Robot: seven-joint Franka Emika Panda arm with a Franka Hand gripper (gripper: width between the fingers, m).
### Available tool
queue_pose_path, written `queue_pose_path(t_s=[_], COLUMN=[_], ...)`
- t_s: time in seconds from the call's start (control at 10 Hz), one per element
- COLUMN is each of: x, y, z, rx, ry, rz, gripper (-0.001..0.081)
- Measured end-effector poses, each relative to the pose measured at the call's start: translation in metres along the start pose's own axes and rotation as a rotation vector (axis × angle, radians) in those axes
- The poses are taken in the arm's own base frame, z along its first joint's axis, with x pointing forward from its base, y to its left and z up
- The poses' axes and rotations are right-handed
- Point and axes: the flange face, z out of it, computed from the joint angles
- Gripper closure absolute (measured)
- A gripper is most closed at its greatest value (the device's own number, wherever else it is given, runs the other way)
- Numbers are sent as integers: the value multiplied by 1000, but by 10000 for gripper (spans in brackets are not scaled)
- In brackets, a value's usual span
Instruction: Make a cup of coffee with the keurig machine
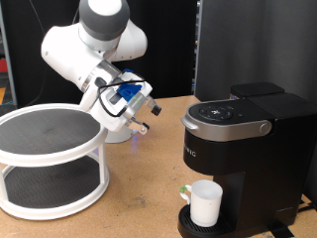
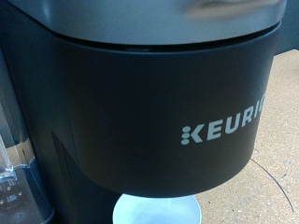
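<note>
The keurig machine [image 1: 248,149] stands at the exterior view's right, black, with its grey-silver lid handle down. The white mug [image 1: 205,202] stands on the drip tray under the brew head. My gripper [image 1: 140,124] hangs in the air to the exterior view's left of the machine, about level with its top, pointing at it and touching nothing. Nothing shows between its fingers. In the wrist view the machine's black front with the KEURIG lettering [image 2: 224,126] fills the picture, with the top of the white mug [image 2: 159,211] below. My fingers are out of that view.
A white two-tier round rack [image 1: 48,159] with dark mesh shelves stands at the exterior view's left on the wooden table [image 1: 139,198]. A black panel [image 1: 253,45] stands behind the machine. The white arm [image 1: 94,45] rises at the back.
</note>
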Motion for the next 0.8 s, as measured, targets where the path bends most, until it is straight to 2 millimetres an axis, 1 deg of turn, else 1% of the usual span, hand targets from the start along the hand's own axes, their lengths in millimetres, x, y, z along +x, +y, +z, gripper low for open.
queue_pose_path(t_s=[0.2, 0.4, 0.6, 0.8], x=[-1, 4, 15, 27], y=[1, -2, -12, -27], z=[1, -1, -7, -17], rx=[-2, 0, 9, 22], ry=[0, 13, 33, 50], rz=[1, 0, 8, 10], gripper=[-2, -2, -2, -2])
